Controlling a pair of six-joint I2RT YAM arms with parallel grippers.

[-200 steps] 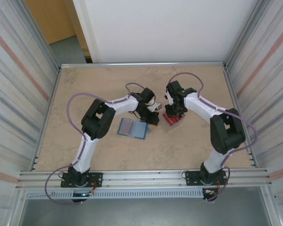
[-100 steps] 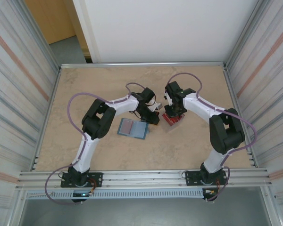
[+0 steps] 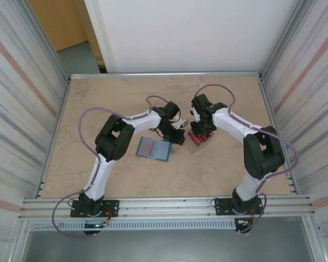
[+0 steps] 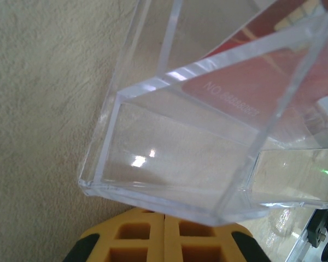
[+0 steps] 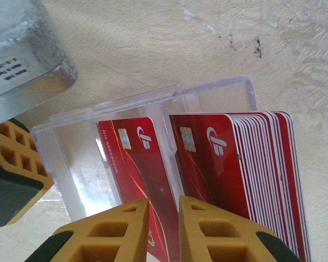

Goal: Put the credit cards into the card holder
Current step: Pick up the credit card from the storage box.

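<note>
So, closest to my bases: the teal card holder (image 3: 154, 148) lies open and flat on the table (image 3: 98, 109), a bit left of centre. There's a reddish patch on its left half, too small from above for me to say what it is.

Just past the holder's far right corner sits my left pincer (image 4: 164, 236). Its jaws are pressed right together and the tips are butted up against the edge of the clear case (image 4: 169, 188). The case sits just right of the holder, and from above they look apart.

Inside the case the credit cards (image 5: 262, 164) stand on edge. Going by my right wrist view, there's a thick red stack in the right compartment and one single card (image 5: 132, 158) alone in the left. A clear divider (image 5: 172, 128) stands between them.

My right pincer (image 5: 164, 215) hangs over the case with its jaws narrow, just a slim gap. It's lined up roughly with the single card and the divider, and red shows through the gap. Honestly can't tell whether the pads are touching that card or not.
</note>
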